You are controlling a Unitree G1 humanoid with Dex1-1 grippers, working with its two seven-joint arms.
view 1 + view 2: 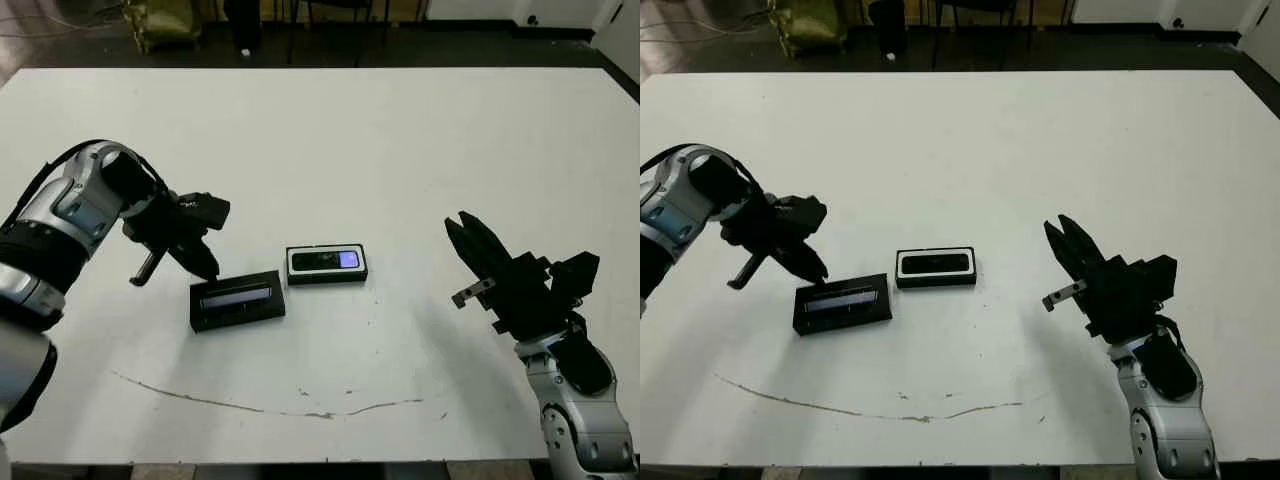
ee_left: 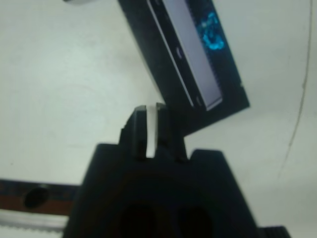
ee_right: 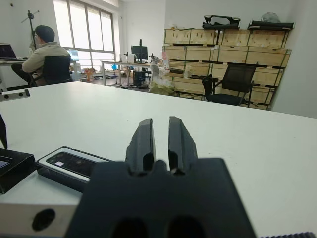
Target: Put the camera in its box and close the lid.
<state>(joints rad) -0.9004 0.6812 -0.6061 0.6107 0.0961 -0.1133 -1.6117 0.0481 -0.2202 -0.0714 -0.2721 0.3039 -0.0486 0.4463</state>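
Our left pincer hangs at the far left corner of the lid, tips pointing down at it; in the left wrist view its fingers are pressed together with nothing between them, and whether the tips touch the lid's edge we cannot tell. The lid lies flat on the white worktop, window up with a bluish sheen, angled slightly and just beside the box, not on it. Next along, the box sits near the middle of the worktop, its white lining showing as a rim around the camera, which lies inside it with the small bluish screen at its right end. So, as we judge it, the first half of the job looks done: the camera is seated in the box. What is left is the lid, which must be lifted or slid across and set square over the box. Further right, well apart from the box, our right pincer is raised above the worktop; the right wrist view shows its two fingers drawn close with only a thin slit between, gripping nothing, aimed past the box toward the far side of the worktop. A thin dark scuff line runs along the near part of the worktop.
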